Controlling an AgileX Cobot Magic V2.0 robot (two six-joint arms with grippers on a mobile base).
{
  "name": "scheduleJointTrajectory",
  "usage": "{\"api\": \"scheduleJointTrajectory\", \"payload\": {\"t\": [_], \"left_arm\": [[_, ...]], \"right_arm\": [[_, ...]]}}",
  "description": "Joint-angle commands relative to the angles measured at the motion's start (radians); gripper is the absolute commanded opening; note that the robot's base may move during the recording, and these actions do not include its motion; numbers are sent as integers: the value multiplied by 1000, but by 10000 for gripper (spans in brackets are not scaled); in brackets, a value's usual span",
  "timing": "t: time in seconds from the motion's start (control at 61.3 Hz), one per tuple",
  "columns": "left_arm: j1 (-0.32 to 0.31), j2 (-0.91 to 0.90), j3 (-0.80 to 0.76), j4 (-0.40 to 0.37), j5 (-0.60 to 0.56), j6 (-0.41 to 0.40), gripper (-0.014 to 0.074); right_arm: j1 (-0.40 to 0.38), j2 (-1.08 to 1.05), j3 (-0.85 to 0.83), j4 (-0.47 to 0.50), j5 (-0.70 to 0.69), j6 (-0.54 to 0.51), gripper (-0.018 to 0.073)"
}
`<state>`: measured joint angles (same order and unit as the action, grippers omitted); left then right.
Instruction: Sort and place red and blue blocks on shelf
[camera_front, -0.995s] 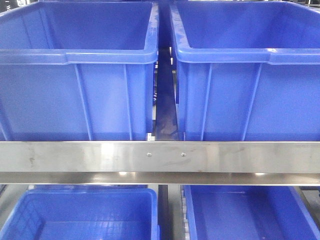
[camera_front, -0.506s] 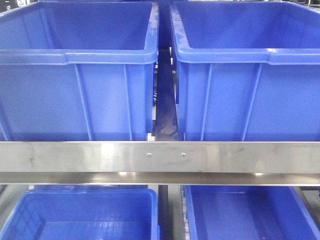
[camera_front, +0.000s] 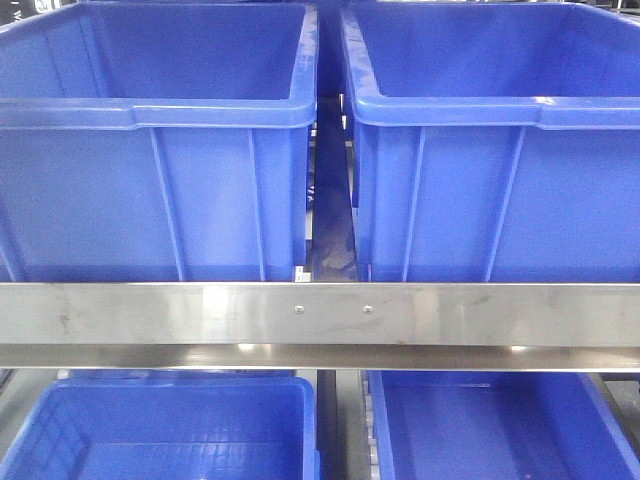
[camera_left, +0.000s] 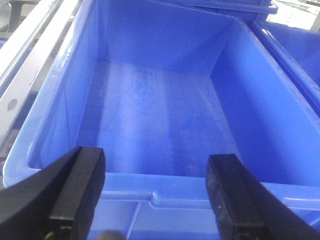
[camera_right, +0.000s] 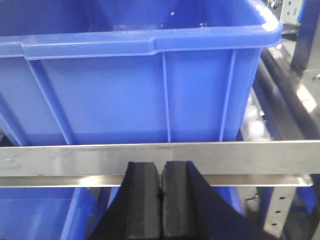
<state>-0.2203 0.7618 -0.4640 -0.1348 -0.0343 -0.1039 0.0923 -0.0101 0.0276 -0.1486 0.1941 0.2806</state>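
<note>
Edges: shelf (camera_front: 320, 313) rail runs flat under two big blue bins (camera_front: 150, 140); thin gap btw them
L gripper (camera_left: 155, 197): your fingers spread wide over an open bin (camera_left: 150, 115); nothing btw them
R gripper (camera_right: 161, 200): fingers pressed together, holding nothing; rail (camera_right: 160, 157) just past the tips
Blocks: you can't see them

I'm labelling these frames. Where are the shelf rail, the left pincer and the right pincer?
Shelf rail (camera_front: 320, 312): front view, between its screws.
Left pincer (camera_left: 155, 192): left wrist view, open gap.
Right pincer (camera_right: 161, 200): right wrist view, closed seam.

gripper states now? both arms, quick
Left end effector: open, empty, above a blue bin.
Right end effector: closed, nothing visible between the pads, in front of the shelf rail.
</note>
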Motion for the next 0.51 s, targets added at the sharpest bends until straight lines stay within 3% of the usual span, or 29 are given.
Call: {"api": "scheduleJointTrajectory", "payload": {"t": [0.0,0.13,0.489], "left_arm": [[-8,-1,-29,-7,-88,1,85],[-8,-1,-29,-7,-88,1,85],[-8,-1,-29,-7,-88,1,85]], "right_arm": [[-5,-19,-16,41,-79,-50,71],[-5,-19,-16,98,-82,-133,71],[-5,-19,-16,100,-82,-136,71]]}}
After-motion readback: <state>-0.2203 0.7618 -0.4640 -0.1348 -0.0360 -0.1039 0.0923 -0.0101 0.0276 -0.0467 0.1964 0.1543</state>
